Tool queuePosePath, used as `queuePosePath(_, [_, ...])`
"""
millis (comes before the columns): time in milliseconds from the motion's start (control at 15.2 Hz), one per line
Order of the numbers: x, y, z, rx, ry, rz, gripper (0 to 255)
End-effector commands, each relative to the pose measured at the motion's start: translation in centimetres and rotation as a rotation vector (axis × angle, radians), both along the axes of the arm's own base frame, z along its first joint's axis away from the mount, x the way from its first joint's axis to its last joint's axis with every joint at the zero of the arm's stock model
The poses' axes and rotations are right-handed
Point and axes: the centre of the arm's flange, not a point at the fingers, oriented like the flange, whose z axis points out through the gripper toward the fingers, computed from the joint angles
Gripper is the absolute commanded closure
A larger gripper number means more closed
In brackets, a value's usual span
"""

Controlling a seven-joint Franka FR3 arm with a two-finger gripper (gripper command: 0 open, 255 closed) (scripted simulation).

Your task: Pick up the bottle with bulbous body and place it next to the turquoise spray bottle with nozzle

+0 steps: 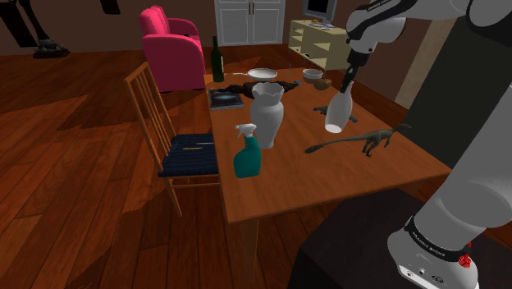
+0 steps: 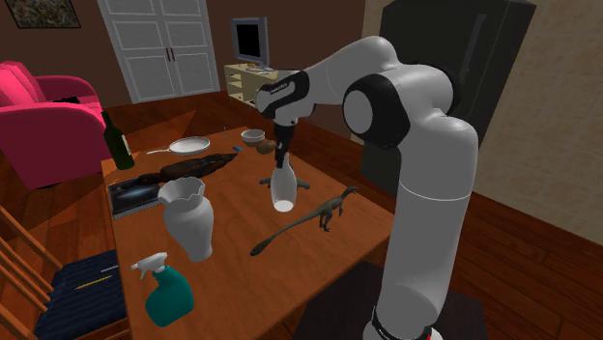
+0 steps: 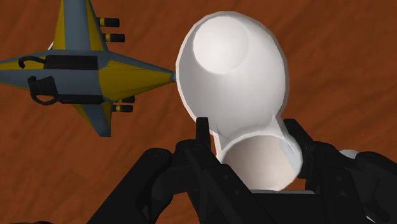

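A white bottle with a bulbous body [image 1: 337,111] [image 2: 282,188] [image 3: 232,76] hangs above the wooden table [image 1: 328,176] [image 2: 242,232], its round end pointing down. My black gripper [image 1: 348,82] [image 2: 281,159] [image 3: 251,135] is shut on the bottle's neck. The turquoise spray bottle with a white nozzle [image 1: 247,154] [image 2: 169,292] stands near the table edge by the chair, well apart from the held bottle. Between the two stands a white vase [image 1: 267,113] [image 2: 188,220]. In the wrist view a blue and yellow toy plane [image 3: 83,70] lies on the table beside the bottle.
A dark dinosaur figure [image 1: 361,141] [image 2: 309,220] lies on the table near the stand. At the far end are a wine bottle [image 1: 217,60] [image 2: 116,142], a pan [image 1: 262,74], a bowl [image 1: 313,75] and a book [image 1: 226,98]. A wooden chair [image 1: 164,135] stands at the table's side.
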Motion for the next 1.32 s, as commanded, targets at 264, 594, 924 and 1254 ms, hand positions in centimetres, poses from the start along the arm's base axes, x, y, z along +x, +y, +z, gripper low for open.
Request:
queuePosePath(264, [0.0, 0.1, 3.2, 0.000, 0.000, 0.000, 255])
queuePosePath(594, [0.0, 0.1, 5.8, 0.000, 0.000, 0.000, 255])
queuePosePath(924, [0.0, 0.1, 8.5, 0.000, 0.000, 0.000, 255])
queuePosePath(1254, [0.0, 0.1, 11.1, 0.000, 0.000, 0.000, 255])
